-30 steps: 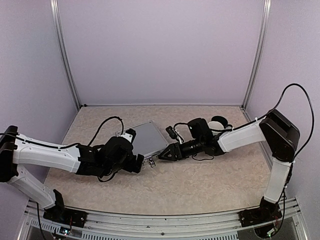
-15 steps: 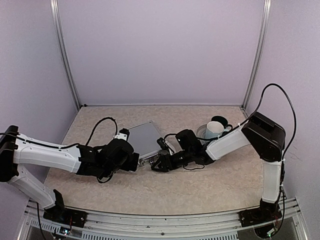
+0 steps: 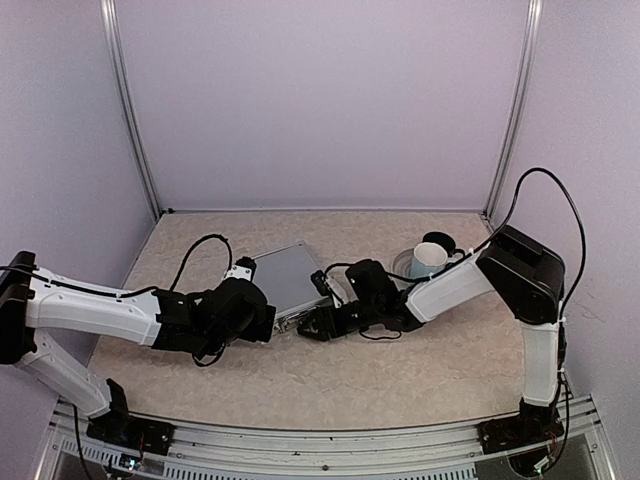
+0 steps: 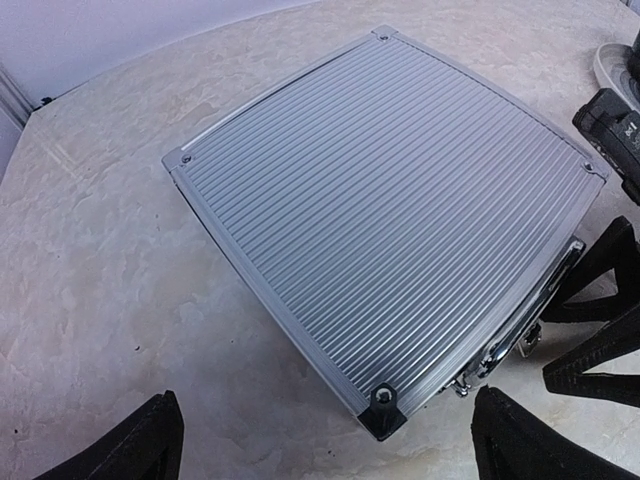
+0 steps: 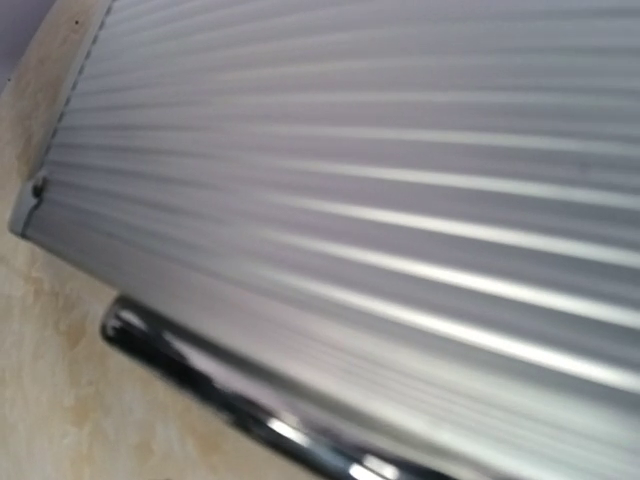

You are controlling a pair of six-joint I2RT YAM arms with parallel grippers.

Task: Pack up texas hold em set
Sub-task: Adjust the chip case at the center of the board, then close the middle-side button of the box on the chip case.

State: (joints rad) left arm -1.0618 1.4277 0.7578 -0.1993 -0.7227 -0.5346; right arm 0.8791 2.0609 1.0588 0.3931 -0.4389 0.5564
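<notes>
At the closed briefcase's (image 4: 390, 200) handle edge, your right claw (image 4: 565, 335) is moving in, spread, while your left claw (image 4: 325, 420) is hovering spread; latching is probably coming next.

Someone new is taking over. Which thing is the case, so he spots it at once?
Start at the middle of the beige table and look just left of the cup. The case lies there flat and shut, with a chrome handle on its near edge. It is square, silver and ribbed, whereas the cup is smooth and round.
</notes>
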